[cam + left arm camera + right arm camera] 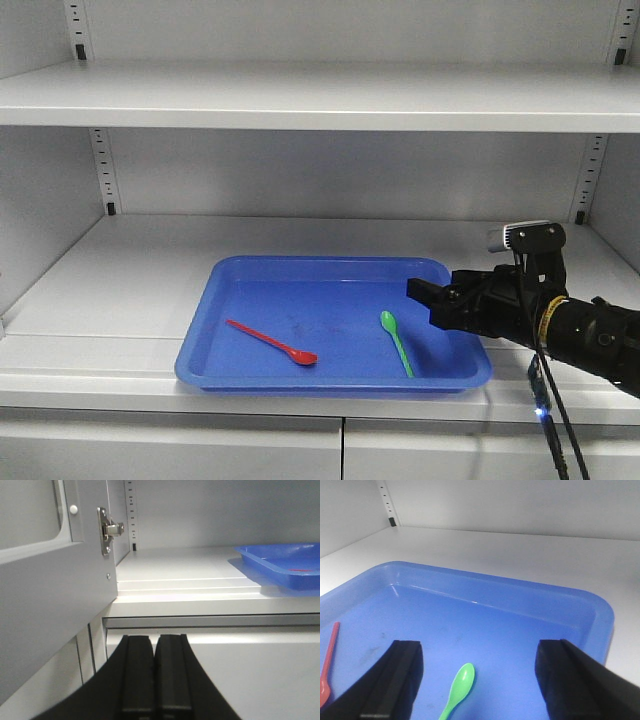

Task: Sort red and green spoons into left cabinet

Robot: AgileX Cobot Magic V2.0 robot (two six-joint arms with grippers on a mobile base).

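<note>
Right end effector (425, 298): black, fingers spread wide apart, holding nothing. It reaches in from the 3 o'clock side of the shallow blue rectangular plastic tray (230, 272) and sits over the tray's right rim. In the right wrist view, its two fingers (395, 680) frame the bowl of the green spoon without touching it.

Left end effector (154, 675): two black fingers pressed together with nothing between them. It is positioned low, in front of the cabinet, beside an open grey cabinet door (45, 595) with one metal hinge (111, 530).

Spoon count: two.
- One bright red thin plastic spoon (272, 342) lies flat on the tray floor, left of centre, handle toward 10 o'clock, bowl toward 4 o'clock.
- One bright green thin plastic spoon (396, 343) lies flat on the tray floor, right of centre, bowl toward 12 o'clock, handle toward 5 o'clock.
The spoons lie apart from each other.

Tray count: one. It rests on the lower shelf of the light grey metal shelving cabinet (320, 95). Two shelves are visible, with slotted uprights at the rear corners.
</note>
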